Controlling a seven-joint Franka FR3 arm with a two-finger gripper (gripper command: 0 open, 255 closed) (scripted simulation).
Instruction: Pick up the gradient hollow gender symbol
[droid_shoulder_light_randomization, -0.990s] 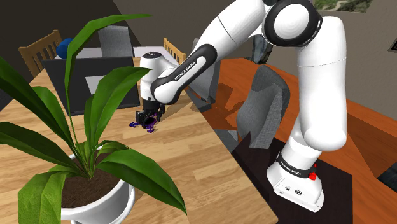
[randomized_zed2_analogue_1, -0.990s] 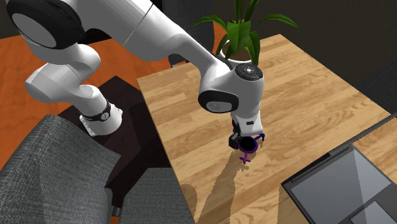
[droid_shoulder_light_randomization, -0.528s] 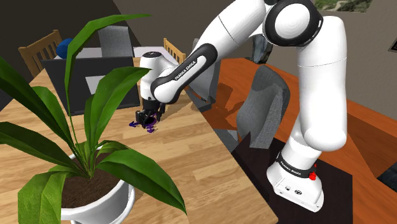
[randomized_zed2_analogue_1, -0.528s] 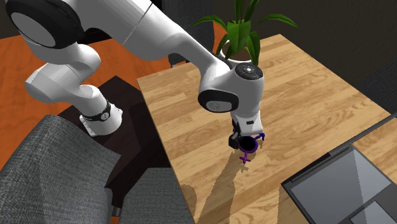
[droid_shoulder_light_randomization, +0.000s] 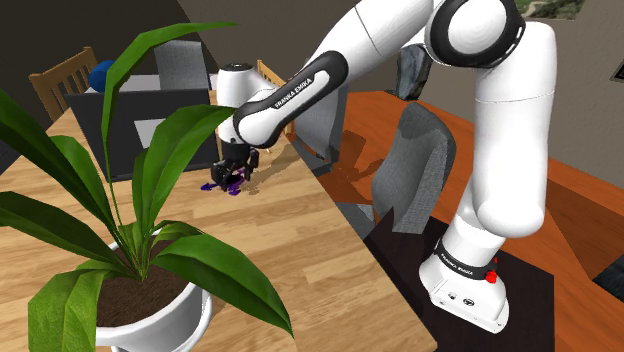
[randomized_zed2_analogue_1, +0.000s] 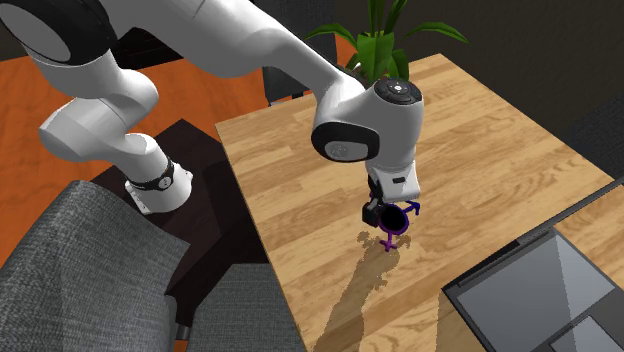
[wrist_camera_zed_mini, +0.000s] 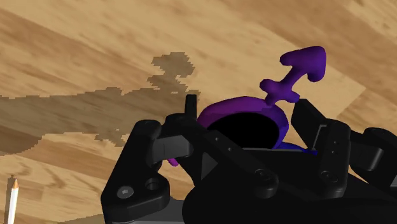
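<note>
Since your gripper (wrist_camera_zed_mini: 247, 118) clasped the purple gender symbol (wrist_camera_zed_mini: 299, 69) only by its thin ring, a swing could have twisted it loose.

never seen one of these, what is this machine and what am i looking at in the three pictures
It is a white robot arm on a stand beside a wooden table. One picture looks over the table from beside the stand, one from another side, and one from a camera on the hand. At the arm's end is a black two-finger gripper, shut on a purple gender symbol, held just above the wood with its shadow apart from it. A potted plant and a laptop stand on the table.
</note>
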